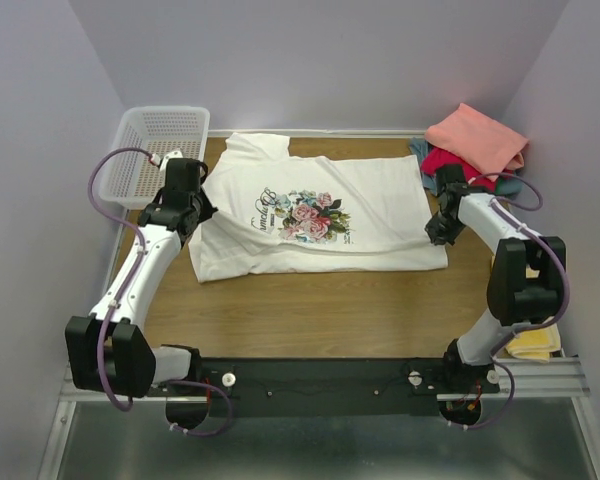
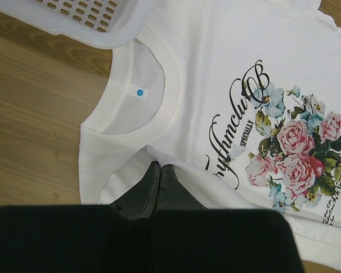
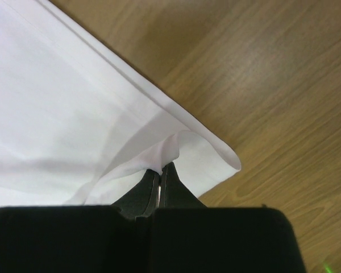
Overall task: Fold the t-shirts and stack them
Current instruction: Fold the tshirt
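Observation:
A large white t-shirt (image 1: 370,215) with a rose print (image 1: 308,214) lies spread on the wooden table, collar to the left. My left gripper (image 1: 206,207) is shut on a fold of its cloth near the collar (image 2: 159,165); the collar (image 2: 131,91) and print (image 2: 295,153) show in the left wrist view. My right gripper (image 1: 435,235) is shut on the shirt's hem corner (image 3: 161,166) at the right. Folded salmon-pink (image 1: 477,137), crimson (image 1: 448,160) and grey-blue (image 1: 421,152) shirts lie stacked at the back right.
A white mesh basket (image 1: 158,150) stands at the back left, its rim close to the shirt's collar (image 2: 96,25). A yellow cloth (image 1: 536,346) lies by the right arm's base. Grey walls enclose the table.

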Controlling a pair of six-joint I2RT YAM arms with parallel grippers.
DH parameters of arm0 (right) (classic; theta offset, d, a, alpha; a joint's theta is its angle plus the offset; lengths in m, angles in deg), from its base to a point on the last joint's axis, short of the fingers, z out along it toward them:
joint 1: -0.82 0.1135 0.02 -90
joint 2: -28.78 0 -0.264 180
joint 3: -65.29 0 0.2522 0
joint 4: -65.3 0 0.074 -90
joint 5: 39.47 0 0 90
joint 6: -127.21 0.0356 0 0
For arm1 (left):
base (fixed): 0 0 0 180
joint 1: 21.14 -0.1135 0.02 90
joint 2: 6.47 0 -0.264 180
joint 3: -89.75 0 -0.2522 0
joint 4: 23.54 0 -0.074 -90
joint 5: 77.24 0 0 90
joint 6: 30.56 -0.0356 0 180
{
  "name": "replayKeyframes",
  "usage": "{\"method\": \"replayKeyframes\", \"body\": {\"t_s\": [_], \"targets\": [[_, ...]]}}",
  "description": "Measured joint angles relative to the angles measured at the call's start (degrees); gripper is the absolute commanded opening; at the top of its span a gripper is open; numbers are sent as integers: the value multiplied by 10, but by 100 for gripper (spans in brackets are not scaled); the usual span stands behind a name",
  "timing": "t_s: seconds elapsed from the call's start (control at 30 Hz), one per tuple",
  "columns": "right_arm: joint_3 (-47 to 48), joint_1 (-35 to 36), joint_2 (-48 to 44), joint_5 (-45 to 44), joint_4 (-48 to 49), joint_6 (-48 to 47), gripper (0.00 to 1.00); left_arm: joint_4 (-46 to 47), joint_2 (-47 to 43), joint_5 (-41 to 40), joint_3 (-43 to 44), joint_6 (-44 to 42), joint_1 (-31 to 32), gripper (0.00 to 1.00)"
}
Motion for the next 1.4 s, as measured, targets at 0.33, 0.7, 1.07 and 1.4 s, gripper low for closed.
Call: {"method": "replayKeyframes", "body": {"t_s": [0.33, 0.7, 1.07, 1.4], "targets": [[64, -3, 62, 0, 12, -11, 1, 16, 70, -8, 14, -7, 15, 0], [118, -3, 119, 2, 18, -39, 39, 19, 145, -40, 59, -7, 21, 0], [287, -9, 174, 0, 24, -105, 68, 28, 313, -63, 258, -34, 22, 63], [247, -10, 137, 4, 12, -135, 67, -7, 287, -72, 238, -47, 26, 64]]}}
